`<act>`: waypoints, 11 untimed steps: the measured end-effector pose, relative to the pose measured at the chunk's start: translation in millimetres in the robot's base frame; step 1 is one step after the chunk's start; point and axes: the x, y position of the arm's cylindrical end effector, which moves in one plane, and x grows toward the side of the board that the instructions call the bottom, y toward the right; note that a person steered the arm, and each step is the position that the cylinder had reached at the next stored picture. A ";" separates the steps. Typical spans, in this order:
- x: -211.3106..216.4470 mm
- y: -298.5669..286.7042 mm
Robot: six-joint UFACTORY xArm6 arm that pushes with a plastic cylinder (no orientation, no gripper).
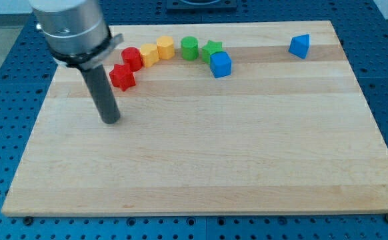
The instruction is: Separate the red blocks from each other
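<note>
Two red blocks, a red star (122, 77) and red cylinder (132, 58), are seen touching, just up-right of my tip (111, 121); no pincer is fitted, so nothing is grasped.

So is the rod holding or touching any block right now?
Nothing is held. My tip rests on the board, apart from the red star above it and touching no block.

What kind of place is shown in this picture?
Probably a robotics lab bench. A wooden board lies on a blue perforated metal table, small coloured blocks sit in a row, among them a red star block, and my tip rests just below it, toward the view's left.
</note>
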 end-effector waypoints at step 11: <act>-47.9 -14.6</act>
